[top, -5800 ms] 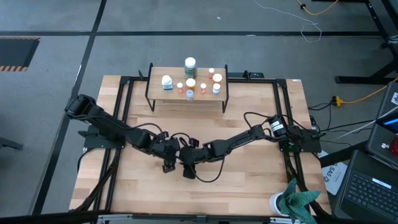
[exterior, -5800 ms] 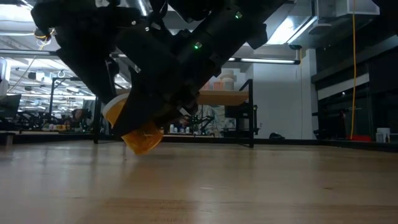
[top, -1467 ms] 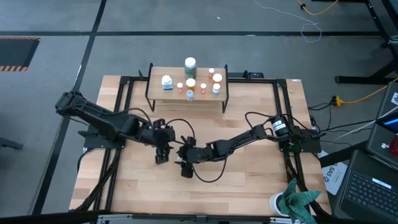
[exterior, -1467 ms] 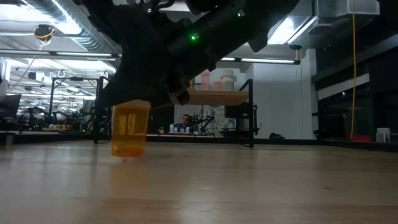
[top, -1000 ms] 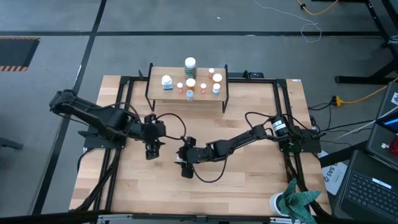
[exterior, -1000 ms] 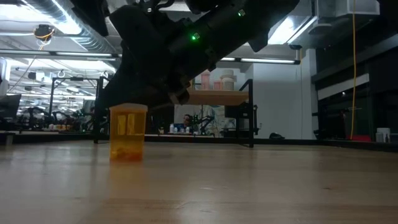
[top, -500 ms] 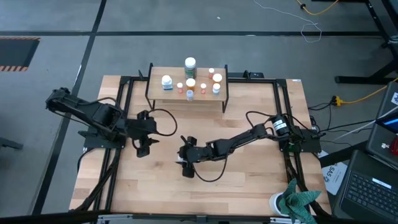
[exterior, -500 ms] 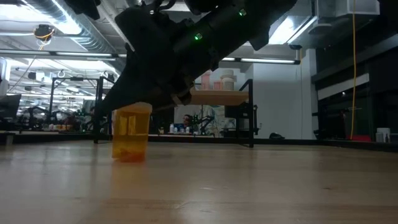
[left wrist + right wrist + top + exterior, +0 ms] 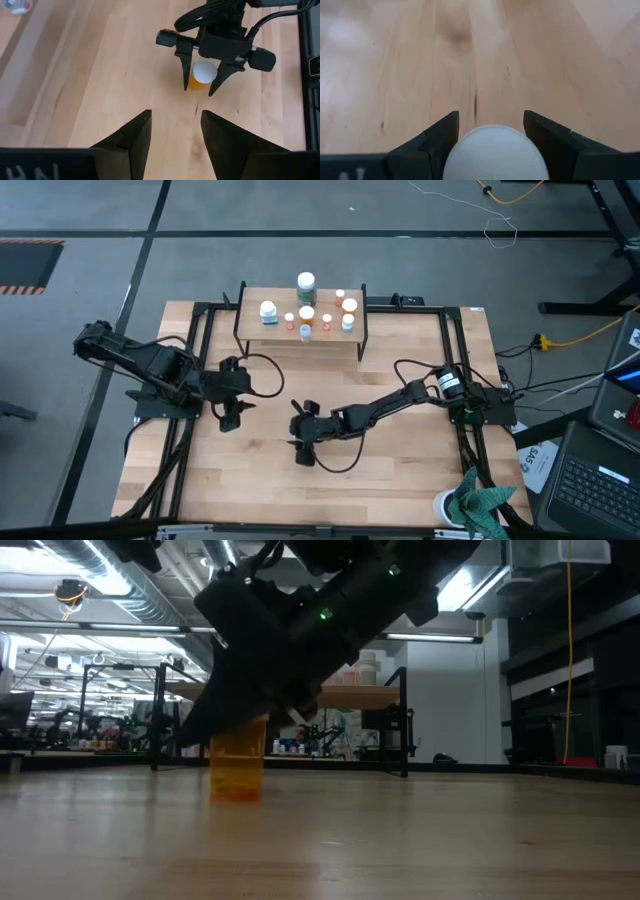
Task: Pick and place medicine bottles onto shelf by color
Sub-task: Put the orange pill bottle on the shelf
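One orange bottle (image 9: 237, 770), top behind claw (image 9: 262, 705)

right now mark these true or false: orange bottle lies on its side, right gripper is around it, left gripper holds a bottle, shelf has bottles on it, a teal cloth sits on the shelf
1. The orange bottle lies on its side: false, it stands upright on the table.
2. The right gripper is around it: true.
3. The left gripper holds a bottle: false, it is empty and open.
4. The shelf has bottles on it: true.
5. A teal cloth sits on the shelf: false, it is at the table's near right corner.
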You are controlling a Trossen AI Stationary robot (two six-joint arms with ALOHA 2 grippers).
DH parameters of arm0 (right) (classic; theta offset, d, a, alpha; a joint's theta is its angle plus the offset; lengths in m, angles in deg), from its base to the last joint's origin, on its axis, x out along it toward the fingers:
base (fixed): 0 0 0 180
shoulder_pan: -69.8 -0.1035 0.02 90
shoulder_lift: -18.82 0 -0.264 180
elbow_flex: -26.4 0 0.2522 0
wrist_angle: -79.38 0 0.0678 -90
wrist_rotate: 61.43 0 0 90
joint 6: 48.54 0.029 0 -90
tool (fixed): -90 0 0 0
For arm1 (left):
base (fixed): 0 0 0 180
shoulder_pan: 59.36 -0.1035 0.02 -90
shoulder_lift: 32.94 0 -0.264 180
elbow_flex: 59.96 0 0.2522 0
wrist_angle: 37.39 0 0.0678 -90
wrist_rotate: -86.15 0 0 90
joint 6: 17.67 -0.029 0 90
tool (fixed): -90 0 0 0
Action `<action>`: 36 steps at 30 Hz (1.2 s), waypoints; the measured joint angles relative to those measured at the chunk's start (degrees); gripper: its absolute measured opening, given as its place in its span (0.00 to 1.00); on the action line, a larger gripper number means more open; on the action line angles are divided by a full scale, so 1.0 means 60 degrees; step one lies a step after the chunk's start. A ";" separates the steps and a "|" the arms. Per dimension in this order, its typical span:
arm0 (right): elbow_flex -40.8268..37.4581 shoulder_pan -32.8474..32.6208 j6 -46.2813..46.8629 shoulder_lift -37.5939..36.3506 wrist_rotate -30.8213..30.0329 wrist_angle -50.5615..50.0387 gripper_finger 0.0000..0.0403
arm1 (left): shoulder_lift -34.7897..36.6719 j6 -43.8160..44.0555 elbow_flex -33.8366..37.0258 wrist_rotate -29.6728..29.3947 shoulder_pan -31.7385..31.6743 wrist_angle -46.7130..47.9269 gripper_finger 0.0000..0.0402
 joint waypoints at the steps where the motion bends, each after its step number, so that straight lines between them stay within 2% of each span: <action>1: -0.0001 -0.0004 0.0000 0.0000 0.0000 -0.0064 0.56 | 0.0000 0.0000 0.0000 -0.0005 0.0000 0.0014 0.42; 7: 0.0003 -0.0017 0.0003 0.0000 -0.0016 -0.0313 0.55 | 0.0000 -0.0010 0.0000 -0.0071 0.0000 0.0315 0.42; 13: 0.0003 -0.0018 0.0002 0.0000 -0.0013 -0.0351 0.47 | 0.0361 -0.0240 0.0011 -0.0283 -0.0002 0.0777 0.42; 21: 0.0014 -0.0018 0.0004 0.0000 0.0033 -0.0447 0.50 | 0.1901 -0.0218 0.0011 -0.0757 0.0000 0.1190 0.42; 27: 0.0231 -0.0006 -0.0028 0.0000 0.0051 -0.0753 0.47 | 0.3210 -0.0011 0.0011 -0.1159 0.0000 0.1742 0.42; 32: 0.0803 0.0175 -0.0537 0.0000 0.0062 -0.0973 0.47 | 0.4003 0.0087 0.0007 -0.1330 -0.0004 0.1986 0.42; 36: 0.1745 0.0516 -0.1266 0.0000 0.0060 -0.1560 0.47 | 0.4315 0.0084 0.0007 -0.1334 -0.0004 0.2016 0.42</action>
